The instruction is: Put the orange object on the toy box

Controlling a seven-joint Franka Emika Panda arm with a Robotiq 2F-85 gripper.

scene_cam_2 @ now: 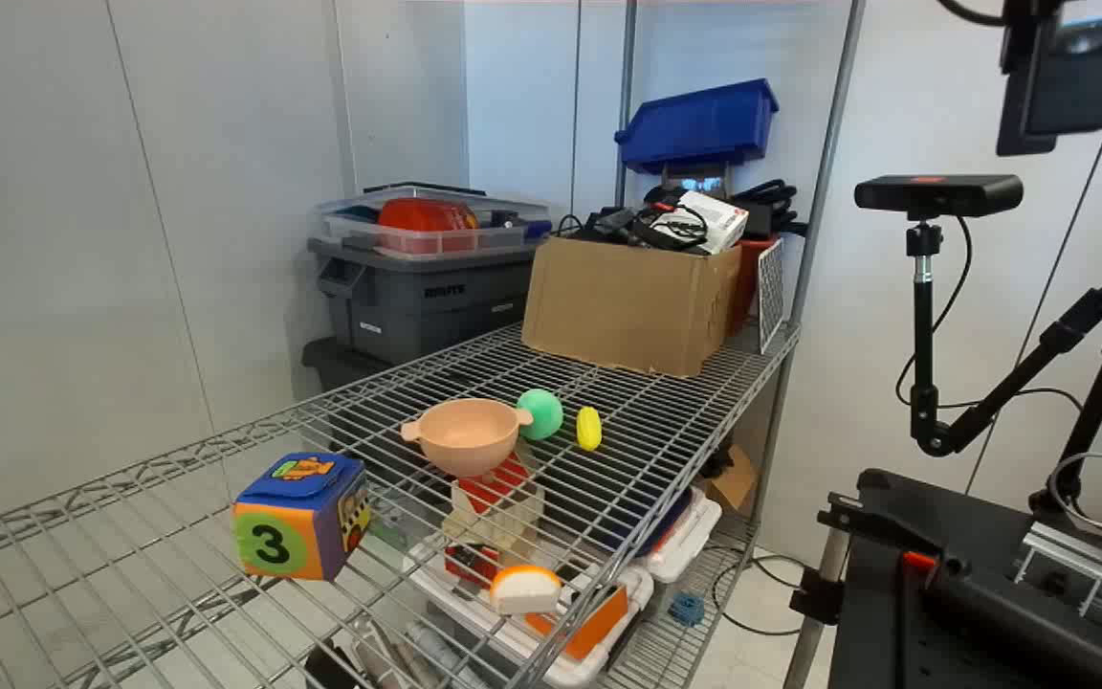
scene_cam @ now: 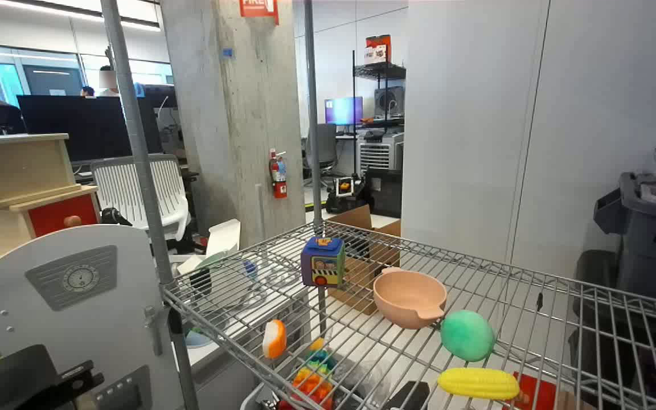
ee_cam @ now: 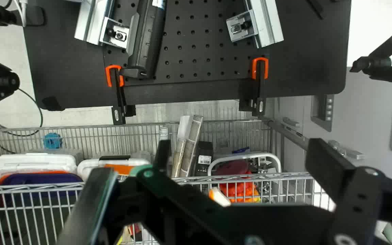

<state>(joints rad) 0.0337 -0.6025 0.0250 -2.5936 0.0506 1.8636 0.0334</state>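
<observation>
A black "3" on a green disc marks a many-coloured cubic toy box (scene_cam_2: 317,526) with a blue top, in the lower left of an exterior view. Dark letters reading "BRUTE" show on a dark-grey plastic bin (scene_cam_2: 384,311), left of centre. "FIRE" stands on a red sign (scene_cam: 258,8) cut by the top edge of an exterior view; its smaller line is illegible. The small, rounded orange-and-white piece (scene_cam: 274,339) rests on a silver wire shelf (scene_cam: 212,329), lower left of centre, apart from the toy box. A peach bowl (scene_cam: 409,302) with two handles, a smooth green ball (scene_cam: 467,336) and a yellow corn cob (scene_cam: 478,383) sit toward the lower right, off the line between piece and box. In the wrist view the black gripper (ee_cam: 237,160) has its fingers spread wide; its dark parts block much of the lower half, the piece showing just above them
</observation>
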